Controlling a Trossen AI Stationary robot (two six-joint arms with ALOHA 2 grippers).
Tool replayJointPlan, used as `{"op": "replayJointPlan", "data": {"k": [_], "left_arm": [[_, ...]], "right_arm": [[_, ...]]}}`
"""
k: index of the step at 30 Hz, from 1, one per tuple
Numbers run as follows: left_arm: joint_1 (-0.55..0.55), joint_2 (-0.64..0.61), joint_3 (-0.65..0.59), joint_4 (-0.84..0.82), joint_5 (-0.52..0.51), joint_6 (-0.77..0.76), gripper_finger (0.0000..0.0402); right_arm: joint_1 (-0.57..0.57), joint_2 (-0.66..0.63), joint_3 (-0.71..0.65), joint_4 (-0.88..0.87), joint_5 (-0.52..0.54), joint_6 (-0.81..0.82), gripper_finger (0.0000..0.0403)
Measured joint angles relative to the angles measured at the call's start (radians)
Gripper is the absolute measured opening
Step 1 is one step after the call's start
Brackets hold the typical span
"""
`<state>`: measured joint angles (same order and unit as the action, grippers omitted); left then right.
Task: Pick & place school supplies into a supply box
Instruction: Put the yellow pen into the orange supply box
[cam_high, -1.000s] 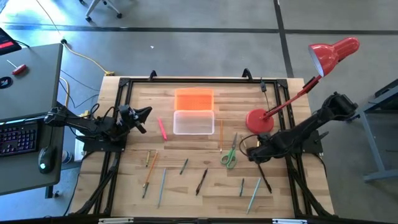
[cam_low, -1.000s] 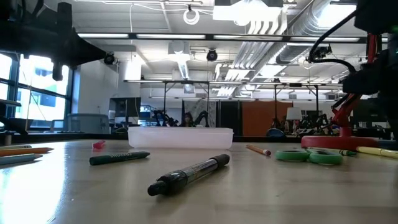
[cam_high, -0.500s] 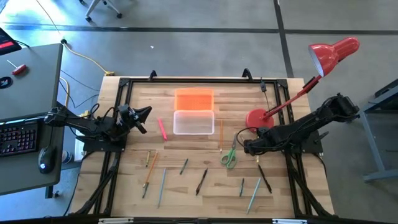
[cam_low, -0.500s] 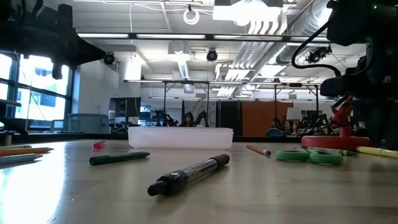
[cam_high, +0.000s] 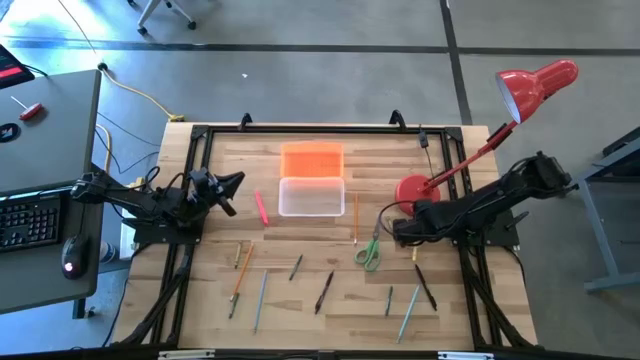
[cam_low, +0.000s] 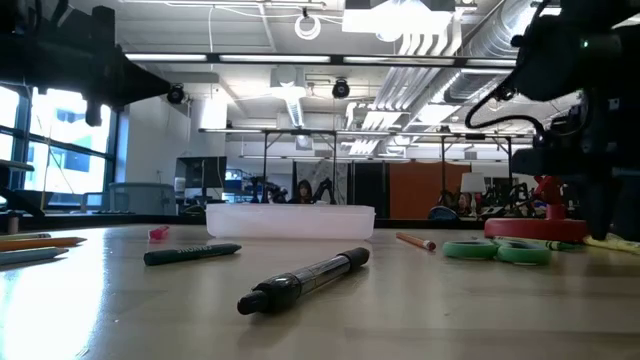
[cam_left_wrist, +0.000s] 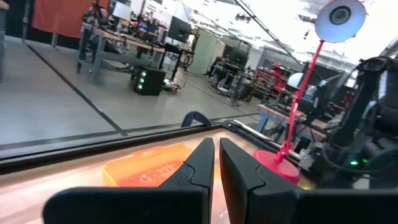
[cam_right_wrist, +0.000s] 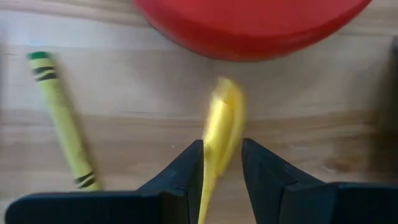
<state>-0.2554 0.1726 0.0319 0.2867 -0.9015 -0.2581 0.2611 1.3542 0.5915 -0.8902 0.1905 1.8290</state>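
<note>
The right gripper (cam_high: 397, 229) sits low over the wooden table (cam_high: 330, 310), just near of the round red base of the desk lamp (cam_high: 413, 191) and just right of the green-handled scissors (cam_high: 368, 252). In its wrist view its two dark fingers (cam_right_wrist: 186, 171) stand slightly apart with a yellow pencil-like piece (cam_right_wrist: 219, 130) between them; whether they press on it or only straddle it cannot be told. A yellow-green crayon with black bands (cam_right_wrist: 62, 121) lies on the wood just beside it. The left gripper (cam_high: 232, 183) waits at the table's left edge, raised, with its fingers (cam_left_wrist: 193, 165) drawn nearly together on nothing. The small clear plastic supply box (cam_high: 311, 196) rests at the table's middle toward the far side, and its orange ribbed lid (cam_high: 312, 160) lies flat just beyond it. A pink marker (cam_high: 261, 207) lies just left of the box, and a thin orange pencil (cam_high: 355, 218) just right of it. More pencils and pens are scattered across the near half, among them a black pen (cam_low: 305, 280) closest to the low camera and a dark green marker (cam_low: 192, 254) to its left.
</note>
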Motion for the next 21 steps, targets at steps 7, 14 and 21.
{"op": "replayJointPlan", "data": {"k": [7,14,21], "left_arm": [[0.000,0.000,0.000,-0.019,0.028,-0.001,0.0058],[0.000,0.000,0.000,-0.074,0.029,-0.018,0.0058],[0.000,0.000,0.000,-0.184,0.041,-0.126,0.0058]], "right_arm": [[0.001,0.133,0.006,0.062,0.016,0.008,0.0089],[0.019,0.225,0.021,0.069,0.087,0.034,0.0089],[0.105,0.236,0.027,0.055,0.133,0.033,0.0089]]}}
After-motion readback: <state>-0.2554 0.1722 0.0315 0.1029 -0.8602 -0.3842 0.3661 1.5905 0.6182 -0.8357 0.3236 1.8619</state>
